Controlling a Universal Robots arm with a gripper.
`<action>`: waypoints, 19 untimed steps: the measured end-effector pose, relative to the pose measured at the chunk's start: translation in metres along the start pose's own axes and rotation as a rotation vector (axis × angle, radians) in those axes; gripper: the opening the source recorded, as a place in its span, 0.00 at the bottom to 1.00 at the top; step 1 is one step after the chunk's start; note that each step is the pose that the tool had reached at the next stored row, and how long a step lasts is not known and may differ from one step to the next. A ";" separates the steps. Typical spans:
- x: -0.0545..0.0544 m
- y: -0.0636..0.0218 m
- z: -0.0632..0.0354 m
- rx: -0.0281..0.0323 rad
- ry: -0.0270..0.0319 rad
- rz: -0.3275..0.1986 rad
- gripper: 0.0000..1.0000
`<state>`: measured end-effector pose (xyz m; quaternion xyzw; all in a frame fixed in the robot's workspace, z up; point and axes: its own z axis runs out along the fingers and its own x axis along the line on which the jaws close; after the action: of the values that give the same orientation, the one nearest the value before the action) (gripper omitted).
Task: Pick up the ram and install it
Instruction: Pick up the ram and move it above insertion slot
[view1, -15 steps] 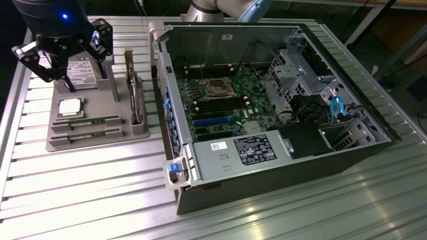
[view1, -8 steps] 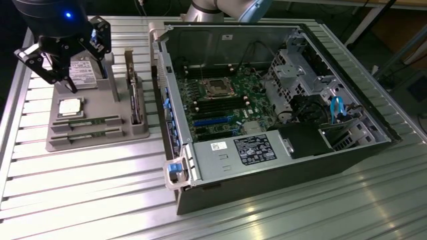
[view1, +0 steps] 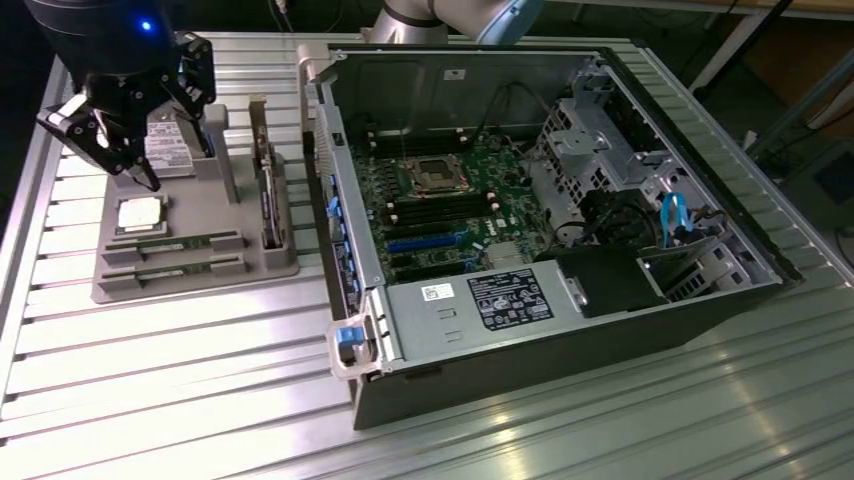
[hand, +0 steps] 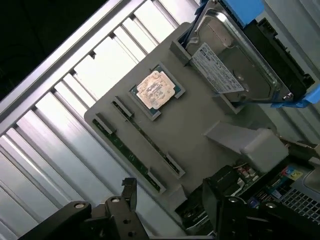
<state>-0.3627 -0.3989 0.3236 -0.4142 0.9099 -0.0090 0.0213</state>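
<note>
Above the gray holder (view1: 200, 210), the gripper (view1: 127, 165) hung with its jaws spread wide and empty, while the ram (view1: 174, 243) lay slotted on edge there, presumably for easy grasping.

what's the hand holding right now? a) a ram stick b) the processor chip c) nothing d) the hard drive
c: the hand is open with nothing between its fingers, above the gray holder where both ram sticks sit in their slots.
</note>
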 end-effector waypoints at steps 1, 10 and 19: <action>0.000 0.0000 0.0001 0.0025 0.0030 -0.025 0.64; 0.000 0.0000 0.0010 0.0166 0.0176 -0.304 0.64; 0.000 0.0001 0.0014 0.0222 0.0218 -0.492 0.64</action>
<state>-0.3627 -0.3989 0.3222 -0.6227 0.7818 -0.0283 0.0132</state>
